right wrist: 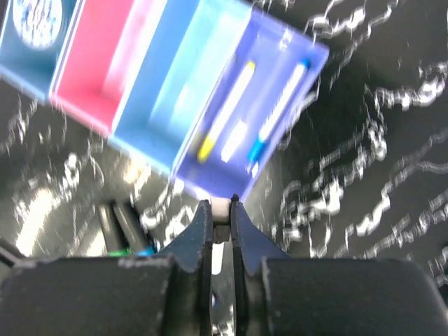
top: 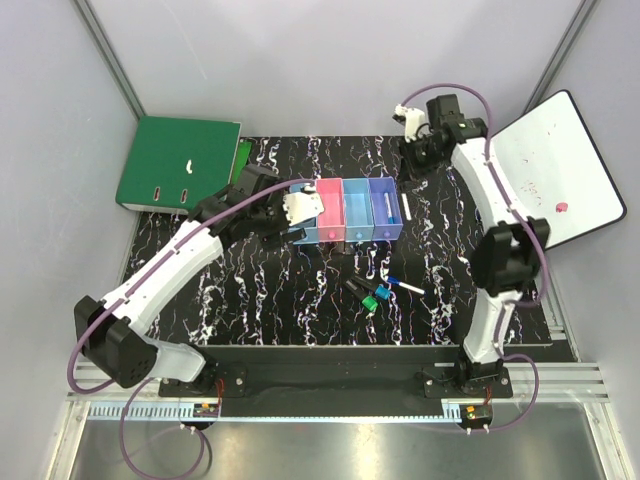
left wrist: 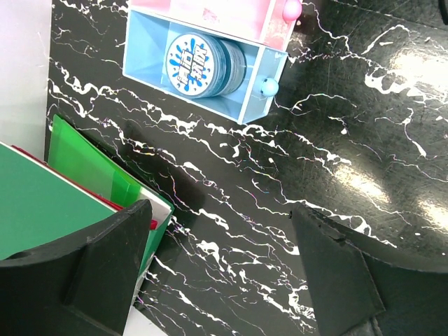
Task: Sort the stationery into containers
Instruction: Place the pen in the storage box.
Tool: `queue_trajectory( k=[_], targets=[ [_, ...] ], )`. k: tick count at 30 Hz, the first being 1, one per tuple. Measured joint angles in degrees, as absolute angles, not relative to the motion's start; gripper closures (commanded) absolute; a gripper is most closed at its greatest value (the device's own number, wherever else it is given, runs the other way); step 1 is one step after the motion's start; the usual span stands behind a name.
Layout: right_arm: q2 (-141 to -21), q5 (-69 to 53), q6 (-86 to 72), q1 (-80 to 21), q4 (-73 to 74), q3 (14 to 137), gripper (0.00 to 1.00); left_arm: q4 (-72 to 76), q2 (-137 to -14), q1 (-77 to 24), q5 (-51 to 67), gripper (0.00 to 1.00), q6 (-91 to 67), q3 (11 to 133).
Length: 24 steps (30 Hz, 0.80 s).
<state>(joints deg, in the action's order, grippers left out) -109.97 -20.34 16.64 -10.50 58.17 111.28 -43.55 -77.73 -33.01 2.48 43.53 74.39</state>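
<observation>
Ahead of the right gripper (right wrist: 220, 204), on the desk (right wrist: 364, 175), the containers (right wrist: 98, 63) are seen, pens (right wrist: 227, 105) laid in the purple bin (right wrist: 267, 84) nearest it. A thin white pen (right wrist: 221, 211) is clenched in its jaws; carrying it over that bin is judged next. The left gripper (left wrist: 224, 266) is spread, empty.

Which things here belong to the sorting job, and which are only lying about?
Job: tape roll; bins; markers; white pens, one gripped in the right pincer.
Lying about: green binder; white board.
</observation>
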Motion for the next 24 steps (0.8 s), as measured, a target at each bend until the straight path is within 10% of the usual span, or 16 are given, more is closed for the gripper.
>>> queue_trajectory(
  k=[11,24],
  targets=[
    [-136.7,-22.2,9.1,-13.9,58.2,139.7,1.0,-42.7,-77.0,-33.4,2.8,0.13,43.2,73.5],
    [-139.1,-23.5,6.6,-16.9,57.3,144.2,1.0,-42.0,-77.0,-33.5,3.2,0.13,44.8,73.5]
  ],
)
